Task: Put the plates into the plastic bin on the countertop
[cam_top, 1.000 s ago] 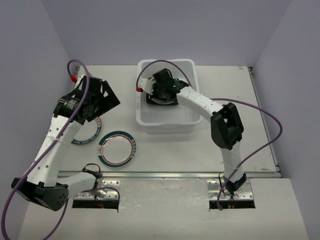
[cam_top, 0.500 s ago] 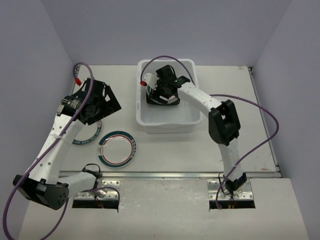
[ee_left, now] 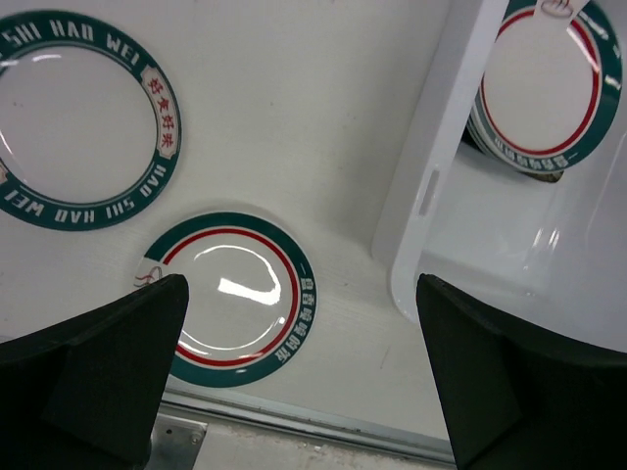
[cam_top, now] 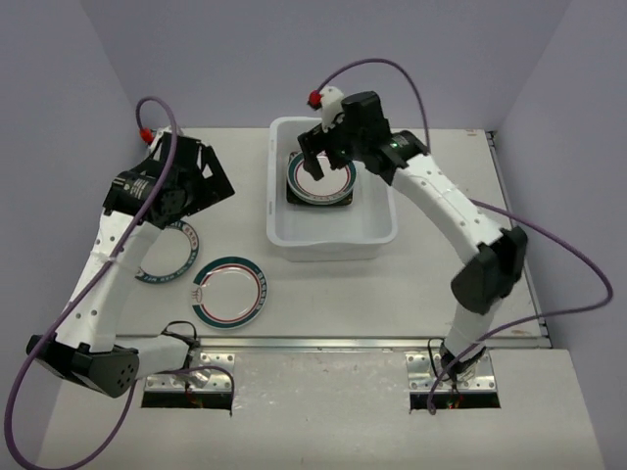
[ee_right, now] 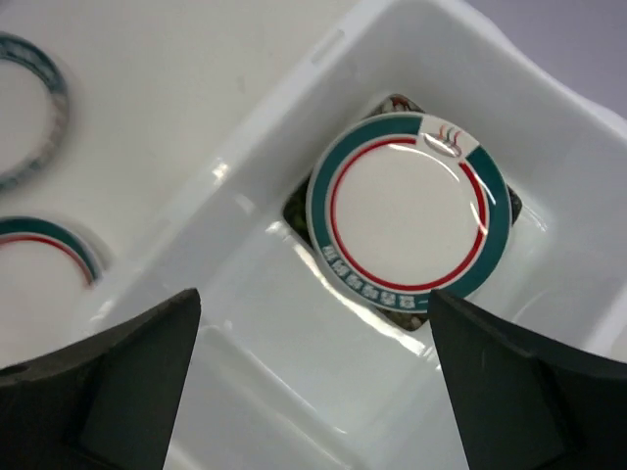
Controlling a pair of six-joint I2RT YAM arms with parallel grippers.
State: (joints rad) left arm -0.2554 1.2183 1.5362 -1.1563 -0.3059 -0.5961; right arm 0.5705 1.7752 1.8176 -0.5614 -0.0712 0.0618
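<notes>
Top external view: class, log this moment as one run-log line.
right tool open over plastic bin | round plate inside on black plate | left tool open | red-ringed plate, lettered plate on countertop

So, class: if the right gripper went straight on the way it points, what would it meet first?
The right gripper would probably meet the bin floor just beside the round plate; depth unclear.

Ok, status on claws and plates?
Left claw open, empty, above counter. Right claw open, empty, over bin. Round plate in bin on black plate; lettered plate and red-ring plate on counter. Nothing blocking.
</notes>
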